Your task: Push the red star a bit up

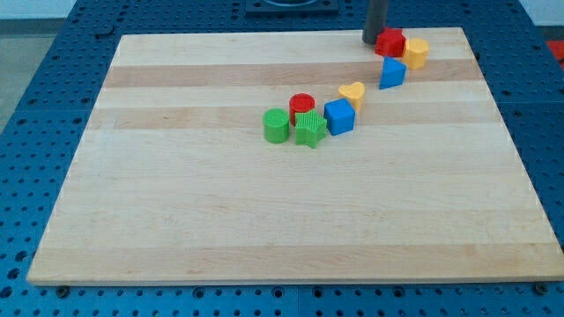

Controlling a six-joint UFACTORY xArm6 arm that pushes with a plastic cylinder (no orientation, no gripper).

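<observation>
The red star (390, 42) lies near the board's top right edge, touching a yellow block (416, 52) on its right. My tip (371, 41) stands right against the red star's left side, at the view's top. A blue block (392, 73) lies just below the red star.
A cluster sits mid-board: yellow heart (352, 92), blue cube (339, 116), red cylinder (302, 106), green star (308, 129), green cylinder (276, 125). The wooden board (264, 220) has its top edge (291, 36) close above the red star.
</observation>
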